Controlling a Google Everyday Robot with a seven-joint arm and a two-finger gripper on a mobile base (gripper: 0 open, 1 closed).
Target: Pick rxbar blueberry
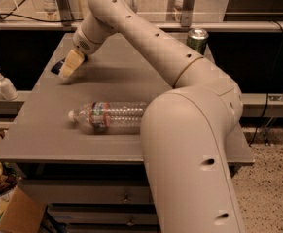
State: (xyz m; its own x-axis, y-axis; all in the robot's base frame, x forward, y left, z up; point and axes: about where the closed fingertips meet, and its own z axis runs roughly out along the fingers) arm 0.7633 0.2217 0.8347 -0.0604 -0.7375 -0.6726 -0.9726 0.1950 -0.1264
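Observation:
The rxbar blueberry [57, 67] is a small dark navy wrapper lying flat near the left edge of the grey table [121, 86]; only its left end shows. My gripper [69, 64] hangs right over it with its tan fingers pointing down and to the left, covering most of the bar. I cannot tell whether the fingers touch the bar.
A clear plastic water bottle [109, 115] lies on its side in the middle front of the table. A green can [197, 40] stands at the back right. A white pump bottle [4, 84] stands on a ledge to the left. My arm spans the right half of the view.

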